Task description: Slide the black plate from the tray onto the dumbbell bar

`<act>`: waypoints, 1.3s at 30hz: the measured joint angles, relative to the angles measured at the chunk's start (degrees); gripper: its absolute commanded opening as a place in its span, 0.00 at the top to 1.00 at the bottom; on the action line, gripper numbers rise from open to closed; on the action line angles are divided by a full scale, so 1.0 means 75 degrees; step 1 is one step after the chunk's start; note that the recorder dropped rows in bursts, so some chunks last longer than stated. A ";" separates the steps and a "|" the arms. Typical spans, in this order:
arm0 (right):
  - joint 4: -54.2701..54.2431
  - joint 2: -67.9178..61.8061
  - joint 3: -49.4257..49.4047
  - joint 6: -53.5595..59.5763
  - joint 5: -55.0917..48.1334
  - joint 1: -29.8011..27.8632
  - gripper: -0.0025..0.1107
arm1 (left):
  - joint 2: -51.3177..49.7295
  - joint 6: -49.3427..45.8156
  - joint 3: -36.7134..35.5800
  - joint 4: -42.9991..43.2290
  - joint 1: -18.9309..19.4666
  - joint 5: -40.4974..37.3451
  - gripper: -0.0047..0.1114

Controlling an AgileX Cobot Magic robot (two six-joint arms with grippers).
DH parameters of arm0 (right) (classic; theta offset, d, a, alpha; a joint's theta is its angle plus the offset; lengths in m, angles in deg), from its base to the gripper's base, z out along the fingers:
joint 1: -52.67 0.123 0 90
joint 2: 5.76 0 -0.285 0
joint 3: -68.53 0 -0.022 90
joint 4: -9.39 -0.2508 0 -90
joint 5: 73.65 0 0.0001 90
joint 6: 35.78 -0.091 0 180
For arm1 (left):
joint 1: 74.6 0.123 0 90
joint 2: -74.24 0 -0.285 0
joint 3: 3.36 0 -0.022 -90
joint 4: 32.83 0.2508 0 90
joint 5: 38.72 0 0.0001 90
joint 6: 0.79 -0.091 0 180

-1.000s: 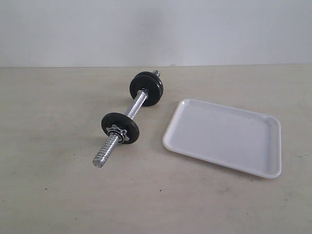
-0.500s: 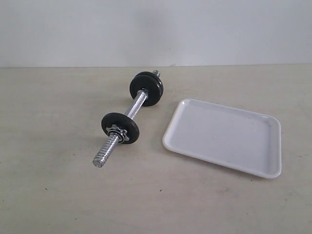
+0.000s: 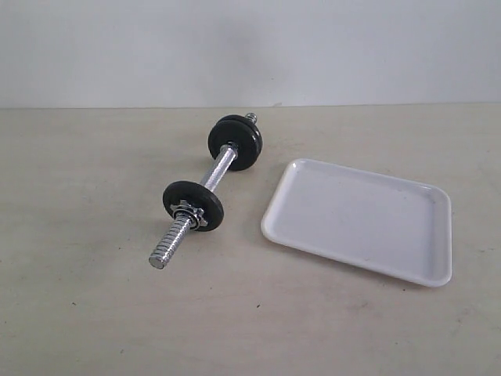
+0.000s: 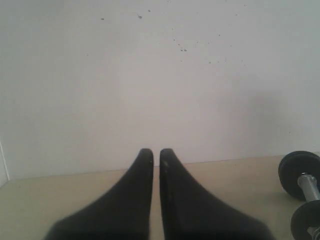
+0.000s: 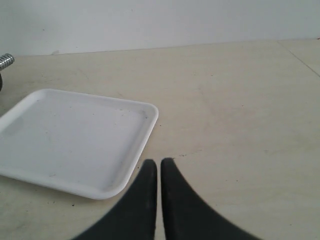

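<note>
The chrome dumbbell bar (image 3: 215, 171) lies on the table left of the white tray (image 3: 360, 219). One black disc (image 3: 182, 196) sits near its front threaded end behind a star collar nut (image 3: 189, 214), and a thicker black stack (image 3: 239, 141) sits at the far end. No disc lies in the tray, and I cannot tell which disc is the black plate. My left gripper (image 4: 156, 152) is shut and holds nothing, with the discs (image 4: 295, 172) off to one side. Beside the tray's corner (image 5: 75, 140), my right gripper (image 5: 159, 162) is shut and holds nothing. Neither arm shows in the exterior view.
A pale wall rises behind the beige table (image 3: 94, 313). The bar's threaded tip (image 5: 6, 60) peeks in at the edge of the right wrist view. A seam in the table surface (image 5: 300, 56) runs at one corner there.
</note>
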 measured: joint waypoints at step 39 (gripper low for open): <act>0.0000 0.0000 0.0000 0.0000 0.0000 0.0000 0.97 | 0.0000 0.5011 0.0000 0.4182 0.0000 -0.3114 0.92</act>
